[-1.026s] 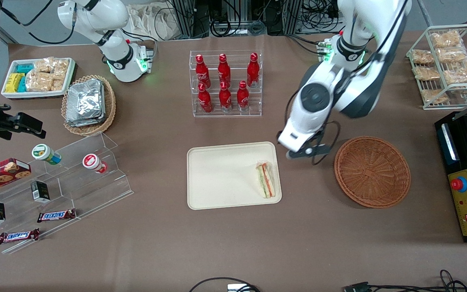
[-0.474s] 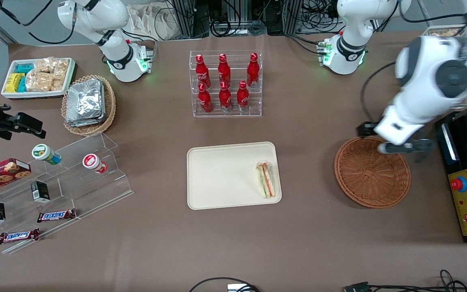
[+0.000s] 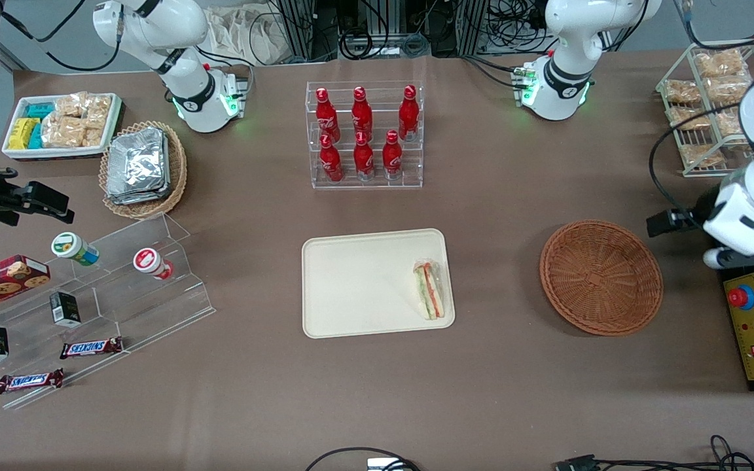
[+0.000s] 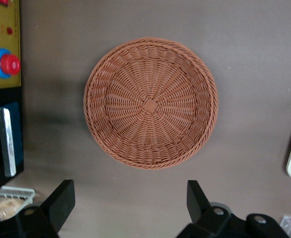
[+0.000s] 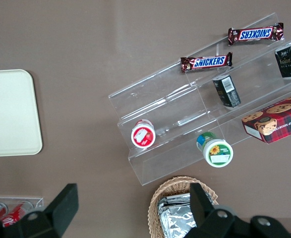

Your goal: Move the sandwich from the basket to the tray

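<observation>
Covering the counter (image 3: pixel 514 392) is brown cloth; the end effector (image 4: pixel 130 201) hangs wide, empty, above it near the basket (image 3: pixel 601 277), fingertips cropped.

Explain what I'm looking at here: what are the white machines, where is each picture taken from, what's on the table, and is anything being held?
The white machines are two robot arms bolted to a brown table. One picture looks down from the front; the other two come from cameras on each arm's wrist, so the black prongs at their edge are that arm's jaws.

The working arm's gripper hangs above the table toward its own end, with the jaws spread wide and nothing in them. Its camera looks down on the orange-brown wicker basket, which holds nothing.

The sandwich, a wrapped wedge, already lies on the cream tray, close to the rim nearest the basket.

Around them: a rack of red bottles, a clear stepped stand with snacks, a second basket of foil packets, and a control box with a red button.
</observation>
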